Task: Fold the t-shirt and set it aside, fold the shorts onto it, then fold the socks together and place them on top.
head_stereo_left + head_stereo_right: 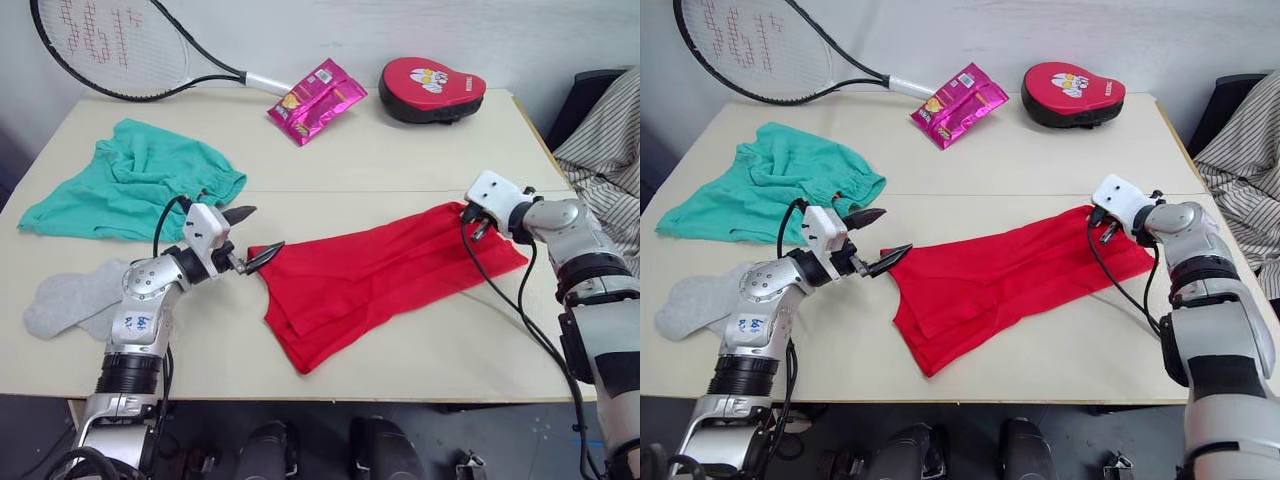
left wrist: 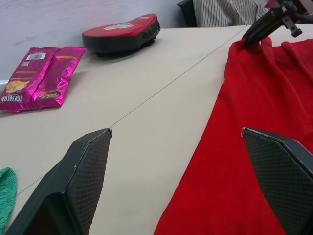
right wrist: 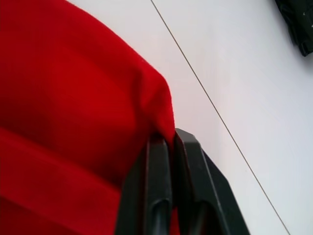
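The t-shirt (image 1: 375, 275) lay part-folded across the middle of the desk (image 1: 400, 160), between my two hands. My right hand (image 1: 474, 221) was pinched shut on its far corner, red cloth caught between the fingers. My left hand (image 1: 252, 238) stood open at the near corner, holding nothing. I judged the cloth light, limp and prone to sagging, so corners and doubled edges were the best holds.

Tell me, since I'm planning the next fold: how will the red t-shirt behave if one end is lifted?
Probably floppy: the t-shirt lies flat in soft creased layers, so it should drape and sag. Likely light, as the right gripper pinches just its edge. The layers may slide apart, since the open left gripper grips nothing.
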